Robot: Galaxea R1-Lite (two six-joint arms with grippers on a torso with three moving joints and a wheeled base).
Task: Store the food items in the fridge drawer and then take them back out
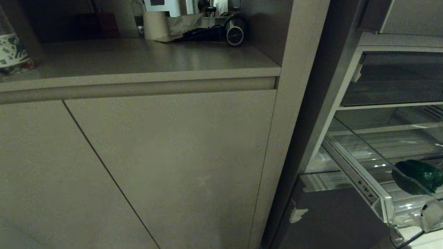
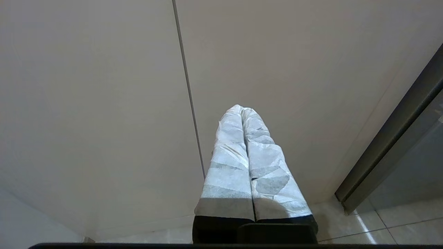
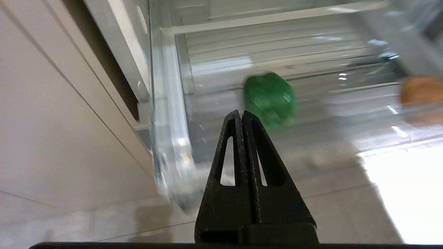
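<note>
While you looked across the scene, a long beige countertop [image 1: 145,58] ran over flat beige cabinet doors [image 1: 166,162], and at its back stood a roll of brown paper [image 1: 155,25], a crumpled brown bag [image 1: 187,23] and a dark hair dryer with a round grille [image 1: 234,33]. At the counter's left edge you could see part of a clear bottle with a patterned label [image 1: 12,52]. To the right, past a tall beige upright panel [image 1: 294,114], the fridge stood open, and the wide clear plastic drawer with a ribbed floor [image 1: 363,180] was pulled out.

Inside that drawer lay a glossy green bell pepper [image 1: 417,176], resting on the ribs near the drawer's left wall. Your right wrist camera also showed a tan-brown rounded lump [image 3: 420,91] farther along the drawer, blurred.

Your right gripper [image 3: 241,114] hung above the drawer's front corner with its black fingers pressed together and nothing between them, near the pepper but not touching it. Your left gripper [image 2: 241,110], its fingers wrapped in pale tape, was closed and empty too, pointed at the cabinet doors above the tiled floor [image 2: 380,228].
</note>
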